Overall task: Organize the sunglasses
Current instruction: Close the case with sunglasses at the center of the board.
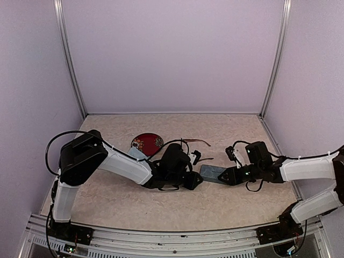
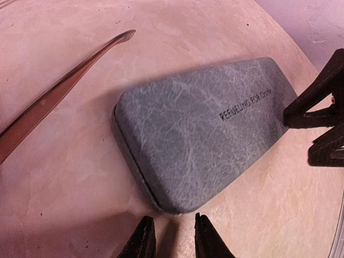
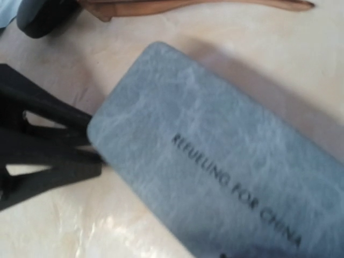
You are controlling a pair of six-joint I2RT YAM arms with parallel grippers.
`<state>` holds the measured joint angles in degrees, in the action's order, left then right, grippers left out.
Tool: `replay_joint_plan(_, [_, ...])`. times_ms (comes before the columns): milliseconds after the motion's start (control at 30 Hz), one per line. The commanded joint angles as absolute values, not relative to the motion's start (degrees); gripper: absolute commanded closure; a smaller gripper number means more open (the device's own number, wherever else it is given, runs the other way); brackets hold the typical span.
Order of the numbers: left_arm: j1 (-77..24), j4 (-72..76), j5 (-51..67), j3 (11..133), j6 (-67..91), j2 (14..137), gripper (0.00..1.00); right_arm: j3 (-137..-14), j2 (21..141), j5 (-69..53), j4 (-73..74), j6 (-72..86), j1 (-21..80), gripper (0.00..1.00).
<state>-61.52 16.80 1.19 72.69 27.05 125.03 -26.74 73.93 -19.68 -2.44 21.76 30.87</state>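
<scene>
Reddish-brown sunglasses (image 1: 198,141) lie on the table behind the arms; one thin arm (image 2: 59,92) shows in the left wrist view and the frame (image 3: 161,6) at the top of the right wrist view. A shut grey-blue case (image 1: 211,172) (image 2: 199,134) (image 3: 215,161) lies flat between both grippers. My left gripper (image 1: 198,180) (image 2: 174,236) stands just off the case's near end, slightly open, with nothing between its fingers. My right gripper (image 1: 224,174) (image 2: 303,134) is at the opposite end, fingers apart, the upper tip touching the case's end.
A round red patterned object (image 1: 146,142) and a light-blue cloth (image 1: 137,153) lie behind the left arm. A dark rounded object (image 3: 43,16) sits next to the sunglasses. Metal posts and lilac walls close in the table at the back and on both sides.
</scene>
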Motion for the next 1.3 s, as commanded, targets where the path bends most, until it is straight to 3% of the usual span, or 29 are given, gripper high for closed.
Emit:
replay_joint_plan(0, [-61.9, 17.4, -0.4, 68.7, 27.7, 120.3, 0.72, -28.4, 68.9, -18.5, 4.2, 20.0, 31.4, 0.59])
replay_joint_plan(167, [-62.0, 16.9, -3.0, 62.4, 27.7, 113.4, 0.6, -32.7, 67.6, -12.8, 10.1, 17.5, 31.4, 0.36])
replay_joint_plan(267, [-62.0, 15.4, -5.2, 60.5, 26.6, 109.3, 0.51, -35.3, 70.9, -10.0, 12.4, 15.8, 31.7, 0.19])
replay_joint_plan(433, [-60.7, 12.0, -8.1, 58.9, 25.1, 103.2, 0.42, -41.0, 77.6, -4.9, 16.0, 11.4, 35.4, 0.0])
replay_joint_plan(667, [-55.0, 11.6, -8.1, 53.1, 25.2, 94.6, 0.38, -50.5, 88.4, 6.0, 24.0, 3.4, 40.9, 0.0])
replay_joint_plan(833, [-52.7, 11.0, -8.9, 51.1, 24.4, 91.9, 0.37, -53.3, 93.5, 7.1, 25.9, -0.6, 41.5, 0.0])
replay_joint_plan(1267, [-49.3, 11.6, -7.8, 51.2, 23.7, 93.8, 0.36, -52.4, 95.4, 18.0, 29.2, -3.3, 40.4, 0.0])
